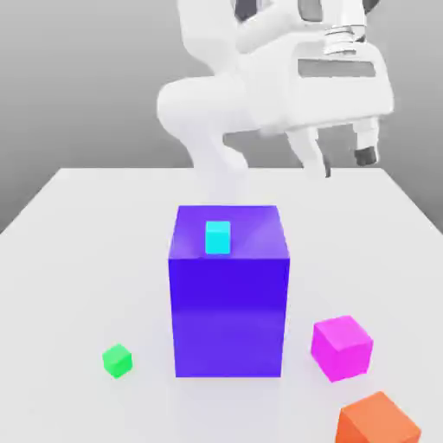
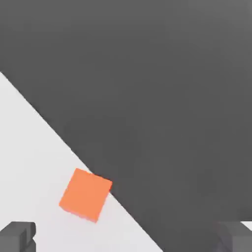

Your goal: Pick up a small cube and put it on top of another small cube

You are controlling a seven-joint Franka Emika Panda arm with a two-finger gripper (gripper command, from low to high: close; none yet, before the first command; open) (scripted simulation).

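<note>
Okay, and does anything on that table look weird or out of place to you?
Nothing looks spilled or damaged. The one mild oddity is the cyan cube perched on the blue block, while the others sit on the table.

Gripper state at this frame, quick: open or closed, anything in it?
Gripper: open, fingers wide apart, holding nothing, raised above the table.

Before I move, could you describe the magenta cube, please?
Find the big blue-purple block. On the exterior view's right of it sits the magenta cube. It is pink, unlike the orange cube nearer the camera, and larger than the green one.
</note>
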